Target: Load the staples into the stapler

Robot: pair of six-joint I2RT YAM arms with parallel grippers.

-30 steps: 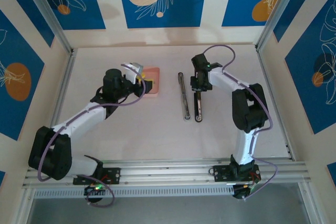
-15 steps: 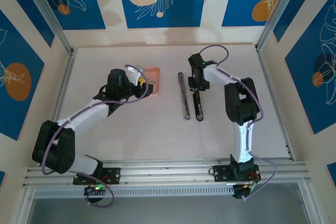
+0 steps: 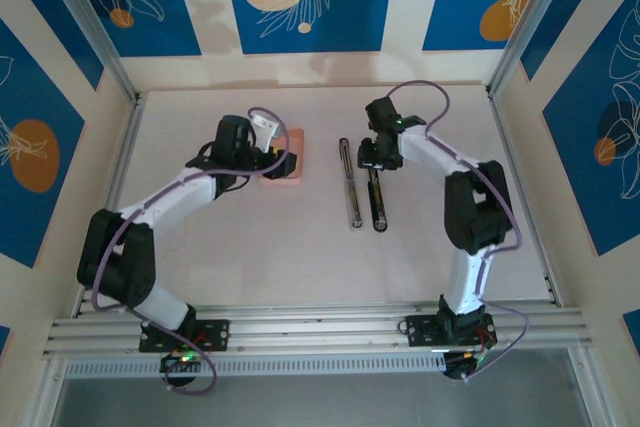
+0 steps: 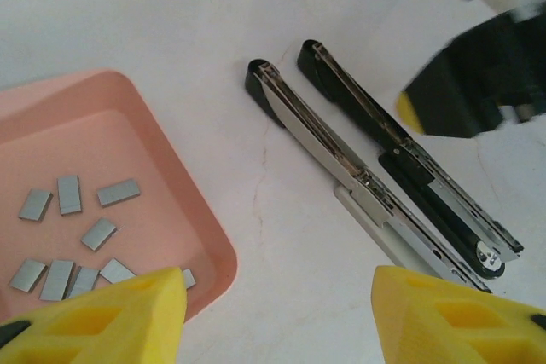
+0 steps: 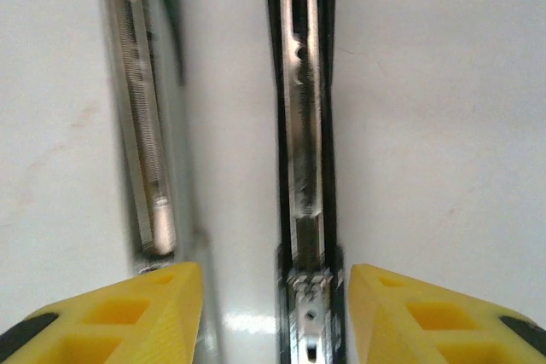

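Staples, small flat grey strips, lie loose in a pink tray just ahead of the left claw, by its left finger. That claw's fingers stand apart, holding nothing. Ahead to its right lie two long staplers, a silver one beside a black one. The right claw straddles the black stapler, fingers apart.

arms: white links, black joints | cables: purple | pincer fingers: yellow
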